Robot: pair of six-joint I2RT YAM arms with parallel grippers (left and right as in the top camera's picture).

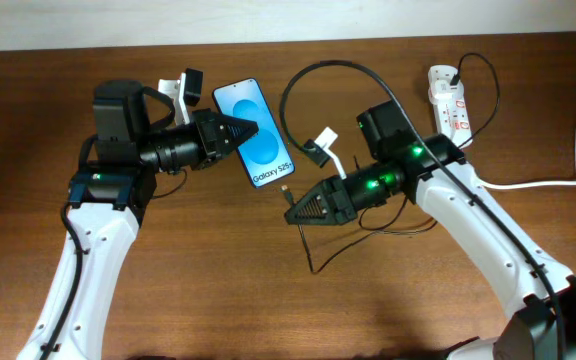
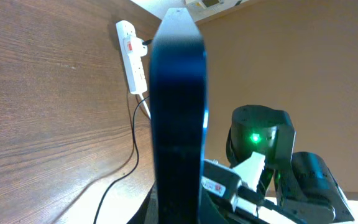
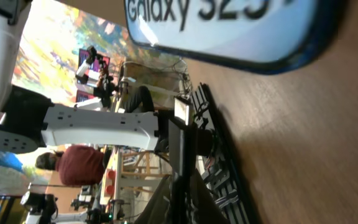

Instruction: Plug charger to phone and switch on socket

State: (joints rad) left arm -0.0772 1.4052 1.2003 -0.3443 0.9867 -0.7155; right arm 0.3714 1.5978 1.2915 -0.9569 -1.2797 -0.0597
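Observation:
My left gripper (image 1: 240, 131) is shut on the phone (image 1: 258, 133) and holds it tilted above the table, blue screen up and the "Galaxy S25" end toward my right arm. The left wrist view shows the phone edge-on (image 2: 179, 112). My right gripper (image 1: 294, 210) is shut on the charger's small plug tip (image 1: 286, 191), which sits just short of the phone's lower end. In the right wrist view the tip (image 3: 182, 113) points at that end of the phone (image 3: 229, 28). The black cable (image 1: 328, 68) loops back to the white socket (image 1: 448, 97) at the far right, which also shows in the left wrist view (image 2: 132, 56).
The socket's thick white cord (image 1: 538, 183) runs right along the table and up the right edge. Slack black cable (image 1: 313, 255) lies on the wood below my right gripper. The table's far edge (image 1: 288, 42) meets a pale wall.

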